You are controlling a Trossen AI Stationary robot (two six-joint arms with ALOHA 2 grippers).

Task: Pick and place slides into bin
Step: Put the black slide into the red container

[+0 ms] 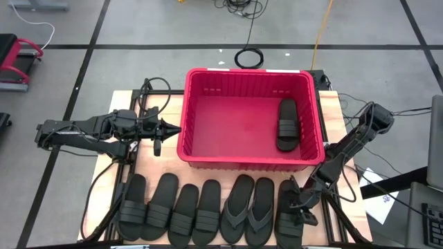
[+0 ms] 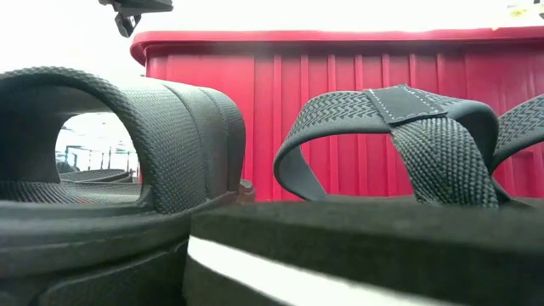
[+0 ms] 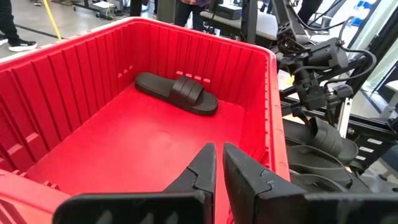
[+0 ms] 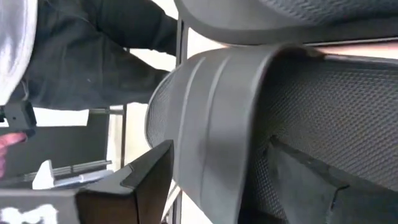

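The red bin (image 1: 249, 71) stands at the middle of the table with one black slide (image 1: 286, 124) lying on its floor by the right wall; it also shows in the left wrist view (image 3: 177, 92). Several black slides lie in a row (image 1: 183, 214) along the near edge, two of them thong flip-flops (image 1: 250, 209). My left gripper (image 1: 175, 129) is shut and empty, level at the bin's left wall, pointing into the bin (image 3: 219, 155). My right gripper (image 1: 299, 204) is down on the rightmost slide (image 1: 289, 220). My right gripper has the rightmost slide's wide ribbed strap (image 4: 211, 124) between its two fingers, one finger (image 4: 146, 180) outside the strap and the other (image 4: 305, 177) under it, over the footbed. The fingers come slanting down from the far right. In the high view the slide lies in the row.
The bin's near wall (image 2: 340, 127) rises right behind the row of slides. Cables and the arm bases lie at both table ends (image 1: 145, 90). People stand in the room beyond the table in the left wrist view.
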